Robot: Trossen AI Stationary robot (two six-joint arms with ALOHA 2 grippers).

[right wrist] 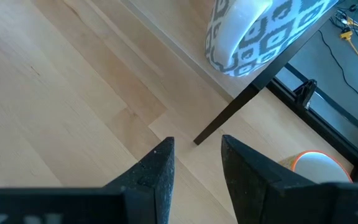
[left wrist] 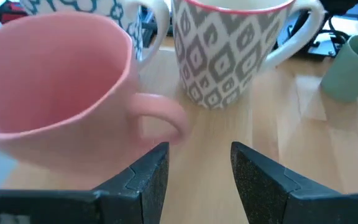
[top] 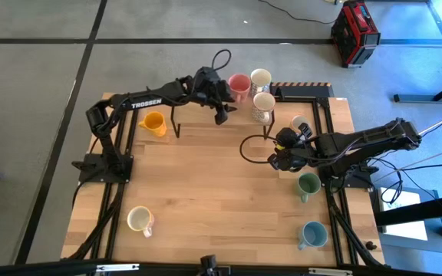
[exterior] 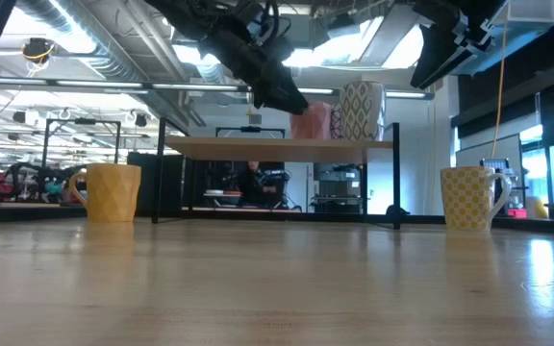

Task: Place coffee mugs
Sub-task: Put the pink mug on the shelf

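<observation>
Left gripper (left wrist: 194, 180) hovering just beside pink mug (left wrist: 61, 87) on shelf (top: 282, 90), fingers apart, holding nothing; release step seemingly finishing. Next: backing out without clipping handle. Patterned mug (left wrist: 225, 53) crowding close beside pink mug. Right gripper (right wrist: 194, 168) waiting beside shelf, fingers parted, empty. Yellow mug (top: 153, 122) close beside shelf.

The middle of the wooden table (top: 206, 184) is wide open for a gripper to pass, but the far edge is crowded by a low shelf (top: 282, 92) on thin black legs carrying the pink mug (top: 239, 84) and two patterned mugs (top: 263, 106).
</observation>
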